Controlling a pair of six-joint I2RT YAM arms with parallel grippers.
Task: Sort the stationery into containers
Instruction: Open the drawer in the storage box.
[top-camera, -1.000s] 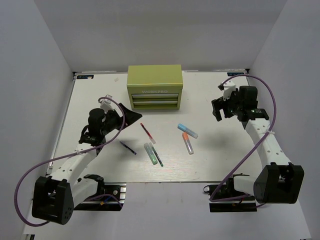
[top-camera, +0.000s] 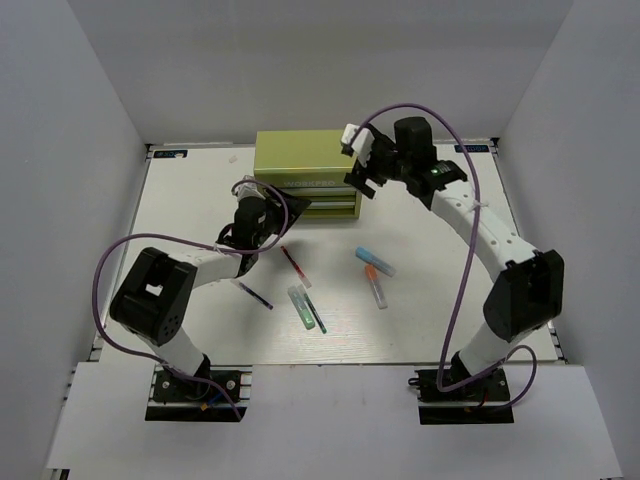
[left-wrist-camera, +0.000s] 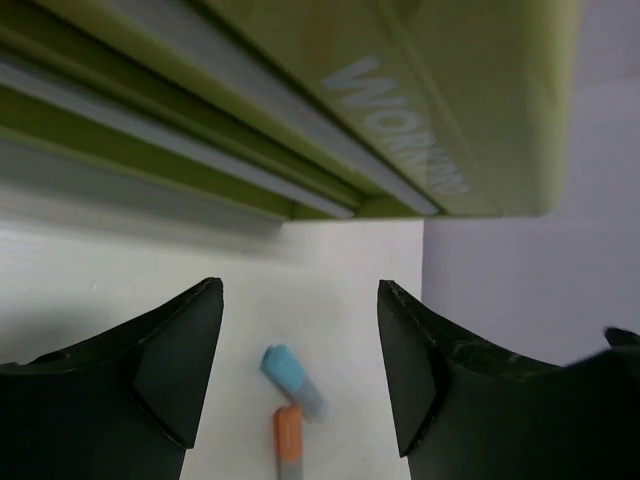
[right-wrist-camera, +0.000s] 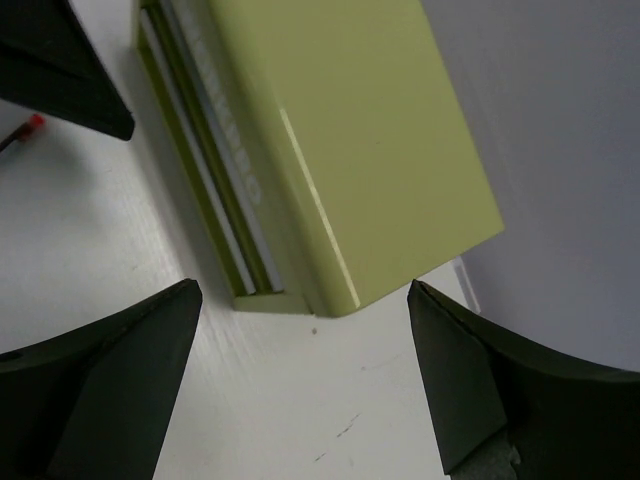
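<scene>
1. Olive-green metal tool chest (top-camera: 300, 155) sits at the middle of the tabletop's (top-camera: 450, 300) far edge in the top view. Its long axis runs along that edge, and both drawer fronts face the near edge and look shut.
2. Loose pens lie mid-tabletop. The red pen (top-camera: 295, 266) and dark blue pen (top-camera: 256, 296) slant from far-left to near-right. The pale green marker (top-camera: 298, 305) and teal-green pen (top-camera: 316, 318) lie side by side; whether they touch I cannot tell. The light blue marker (top-camera: 375, 261) lies just beyond the white marker (top-camera: 379, 295), whose orange cap (top-camera: 369, 270) points toward the far edge.
3. The left gripper (top-camera: 293, 207), spread wide and empty, is just before the chest's front, left of its middle; contact is unclear. The right gripper (top-camera: 362, 185), also wide and empty, hangs at the chest's right front corner. Bare tabletop runs from the chest to the far left corner.
4. Left wrist view: the chest front fills the top, its lettering (left-wrist-camera: 400, 120) blurred. Between the fingers (left-wrist-camera: 180, 370) show the light blue marker's end and the orange cap, whose marker the bottom edge cuts off.
5. Right wrist view: the chest's top and front show. The red pen's tip shows at the left edge.
</scene>
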